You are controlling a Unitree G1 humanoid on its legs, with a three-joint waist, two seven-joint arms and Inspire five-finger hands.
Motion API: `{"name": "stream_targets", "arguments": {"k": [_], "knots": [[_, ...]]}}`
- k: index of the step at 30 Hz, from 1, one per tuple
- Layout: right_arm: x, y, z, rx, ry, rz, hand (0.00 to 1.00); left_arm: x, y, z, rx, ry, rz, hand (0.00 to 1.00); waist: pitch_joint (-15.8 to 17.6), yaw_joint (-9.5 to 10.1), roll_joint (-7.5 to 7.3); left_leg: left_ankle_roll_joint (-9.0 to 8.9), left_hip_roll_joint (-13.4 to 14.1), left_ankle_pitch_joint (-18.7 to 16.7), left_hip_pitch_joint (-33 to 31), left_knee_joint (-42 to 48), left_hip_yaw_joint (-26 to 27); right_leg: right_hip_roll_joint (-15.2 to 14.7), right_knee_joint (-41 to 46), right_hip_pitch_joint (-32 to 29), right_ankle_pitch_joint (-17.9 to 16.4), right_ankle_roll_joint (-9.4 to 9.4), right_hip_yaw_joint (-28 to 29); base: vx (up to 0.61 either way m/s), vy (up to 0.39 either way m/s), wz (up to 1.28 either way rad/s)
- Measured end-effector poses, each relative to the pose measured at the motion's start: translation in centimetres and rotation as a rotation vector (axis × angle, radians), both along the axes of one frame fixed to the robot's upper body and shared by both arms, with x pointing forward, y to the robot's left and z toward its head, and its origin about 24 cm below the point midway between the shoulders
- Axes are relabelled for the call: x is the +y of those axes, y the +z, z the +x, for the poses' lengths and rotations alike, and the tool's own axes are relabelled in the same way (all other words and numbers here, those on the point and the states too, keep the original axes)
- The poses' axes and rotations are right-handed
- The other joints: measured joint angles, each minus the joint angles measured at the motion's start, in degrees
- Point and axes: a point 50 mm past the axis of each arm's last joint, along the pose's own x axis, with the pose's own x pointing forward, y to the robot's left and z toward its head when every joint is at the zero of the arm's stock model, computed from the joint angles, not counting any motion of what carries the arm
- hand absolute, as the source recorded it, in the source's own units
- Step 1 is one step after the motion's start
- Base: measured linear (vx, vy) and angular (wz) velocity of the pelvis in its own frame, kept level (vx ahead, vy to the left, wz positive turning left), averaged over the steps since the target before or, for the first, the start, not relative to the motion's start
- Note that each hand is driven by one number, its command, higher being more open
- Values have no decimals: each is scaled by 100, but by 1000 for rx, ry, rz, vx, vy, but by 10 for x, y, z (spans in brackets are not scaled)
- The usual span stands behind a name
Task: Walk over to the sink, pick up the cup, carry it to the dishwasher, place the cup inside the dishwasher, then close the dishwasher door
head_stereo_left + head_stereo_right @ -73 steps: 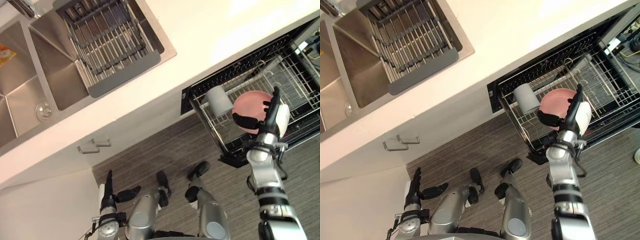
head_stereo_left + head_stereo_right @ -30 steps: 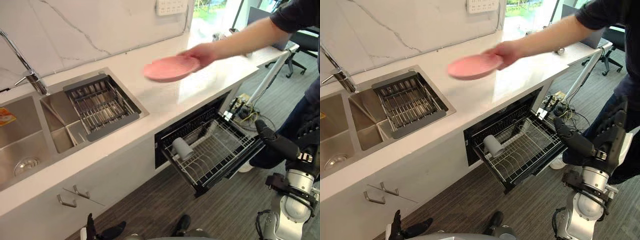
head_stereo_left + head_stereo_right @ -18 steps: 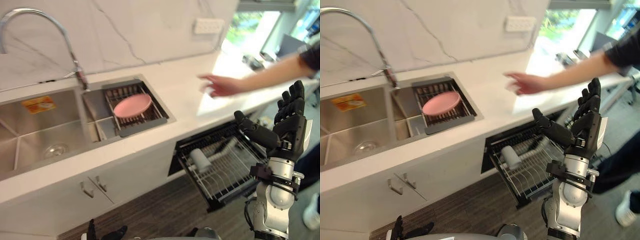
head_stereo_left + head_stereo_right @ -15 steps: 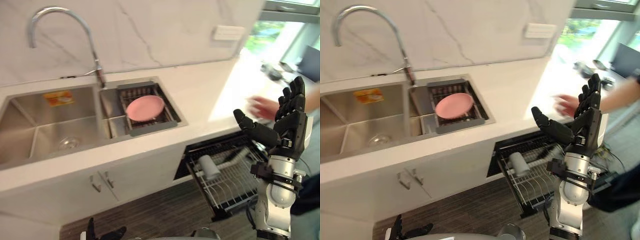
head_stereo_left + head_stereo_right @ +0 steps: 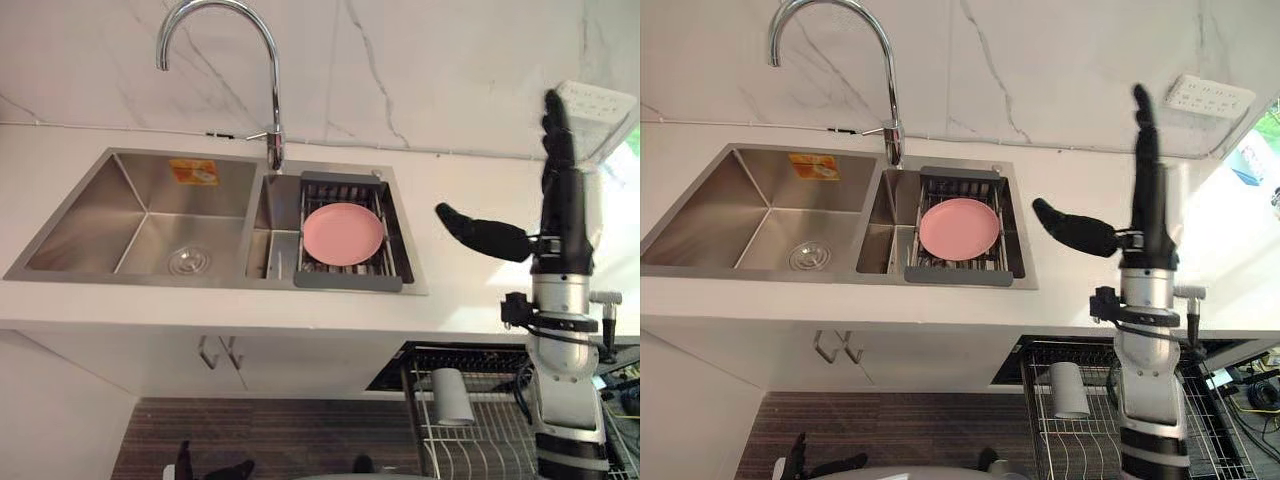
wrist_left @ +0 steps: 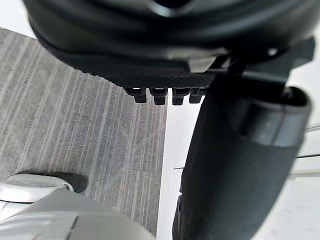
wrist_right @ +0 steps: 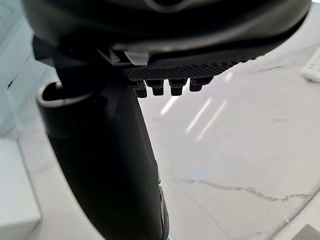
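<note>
Standing at the sink with right hand raised, straight-fingered, empty; next, reaching down toward the pink plate.

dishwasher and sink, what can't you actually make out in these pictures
Black-framed wire dishwasher rack: cut off by both eye views' bottom edge, partly behind the silver-grey right arm.
Whatever lies under the grey slatted drying rack: covered by it and the round pink plate.
Grey cylindrical cup: too small to tell its open end.
</note>
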Motion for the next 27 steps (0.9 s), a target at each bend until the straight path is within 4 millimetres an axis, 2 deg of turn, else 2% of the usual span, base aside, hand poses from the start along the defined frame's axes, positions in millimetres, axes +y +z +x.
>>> {"name": "stream_targets", "arguments": {"k": [6,12,16,21,27], "knots": [[12,-20,27,240,57,-258,100,20,5,6,15,-41,60,100,-23,65,-24,-22,-41,169,-117,-160,-133,-20,-366,65,194,-13,-195,-39,-10,13],[11,-45,42,477,16,-480,100,17,3,5,41,-63,40,100,-29,67,-31,-99,-17,346,-131,-381,-149,-21,-458,70,252,-34,-354,-22,-25,14],[8,-47,48,518,-6,-545,100,16,3,6,46,-70,35,100,-37,52,-39,-112,-22,383,-132,-411,-145,-25,-486,74,288,-33,-371,-41,-5,2],[14,-41,59,508,-30,-662,100,13,2,7,50,-92,25,100,-39,39,-41,-112,-35,466,-130,-465,-153,-36,-492,65,328,-58,-379,-67,-7,1],[20,-38,68,497,-29,-723,100,10,1,8,52,-111,13,100,-40,48,-44,-118,-42,608,-127,-585,-197,-47,-498,45,379,-92,-424,-80,-17,4]]}}
